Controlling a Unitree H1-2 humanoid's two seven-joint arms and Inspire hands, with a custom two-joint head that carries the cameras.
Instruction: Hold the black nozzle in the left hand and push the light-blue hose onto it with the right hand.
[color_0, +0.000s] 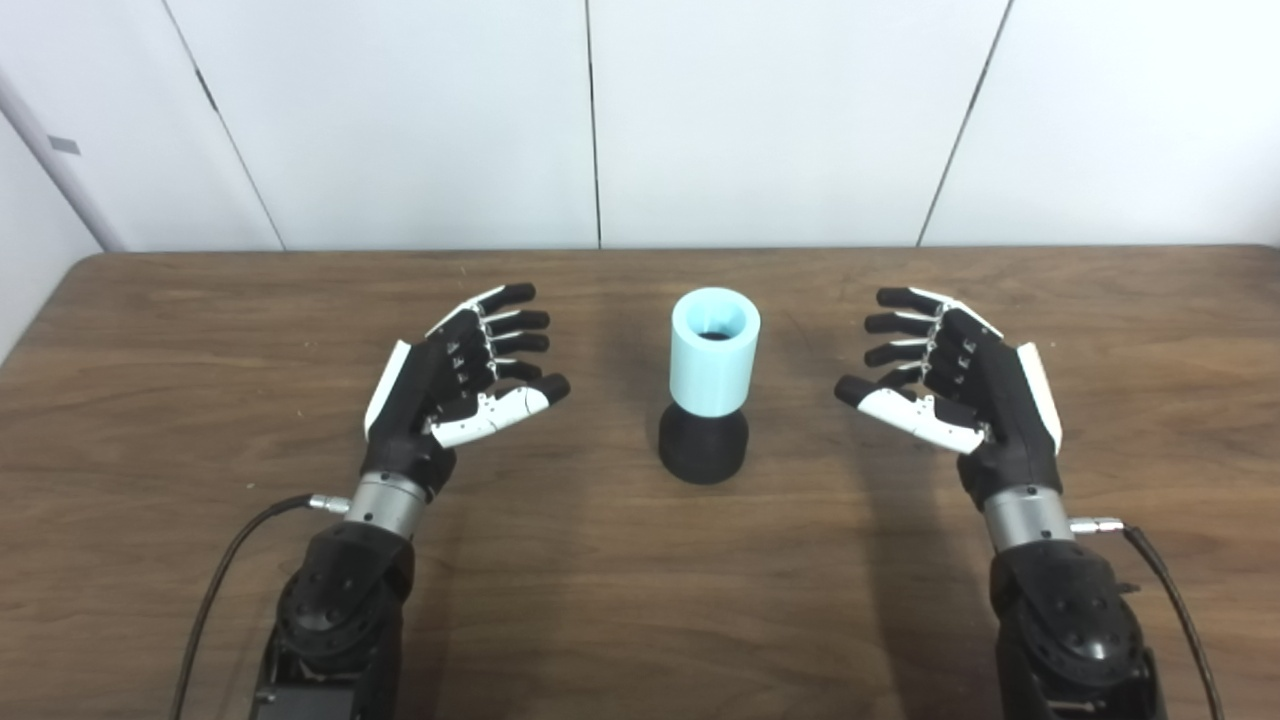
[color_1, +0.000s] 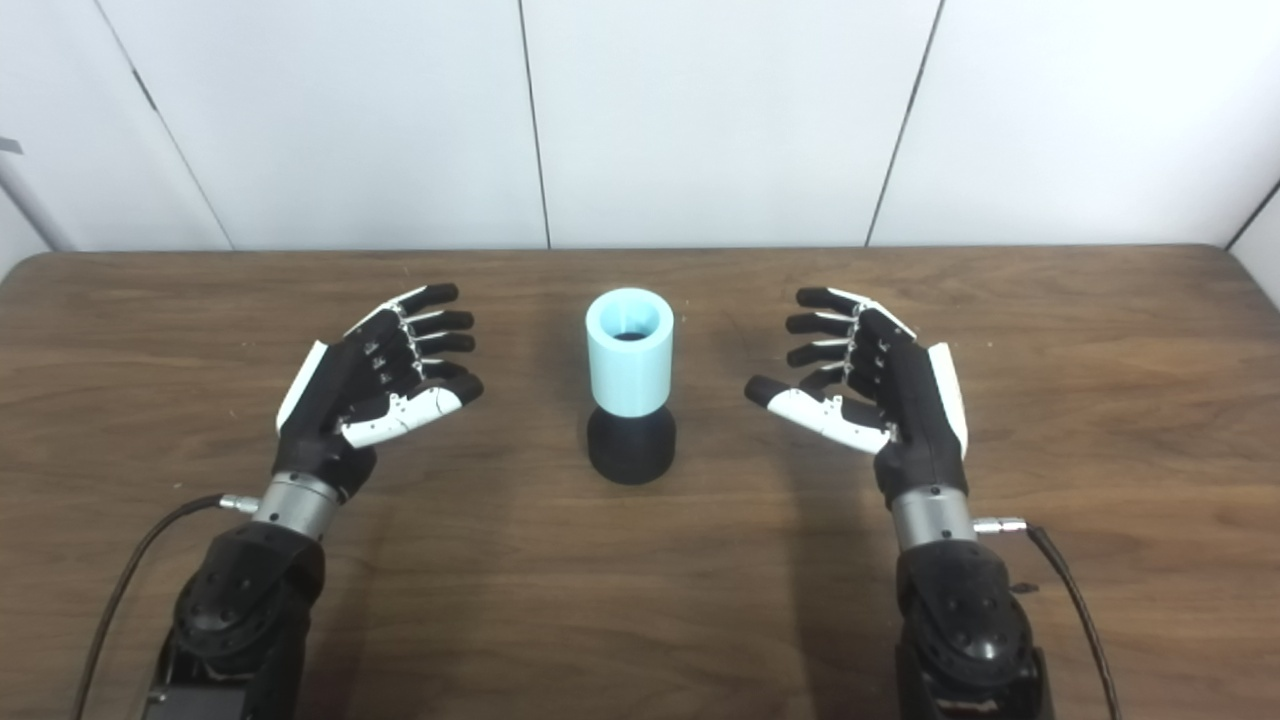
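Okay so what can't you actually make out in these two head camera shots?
- How far the black nozzle goes up inside the light-blue hose: the hose wall covers the joint in both views.
- The bottom of the hose's bore: dark shadow in both views.
- The upper arms behind the left hand and right hand: cut off by the bottom edge.
- The table front edge: out of frame.

The short light-blue plastic hose piece (color_0: 715, 352) is an even pale sky blue, dark inside its mouth; the squat black cone-shaped nozzle (color_0: 703, 448) is matte black all over. The brown wooden table (color_0: 640, 600) shows dark streaky lengthwise grain. The black-and-white left hand (color_0: 455, 385) and black-and-white right hand (color_0: 955, 385) have black fingers, white thumb and edge panels, and silver metal wrists. The plain white panelled wall (color_0: 780, 110) carries thin dark seams
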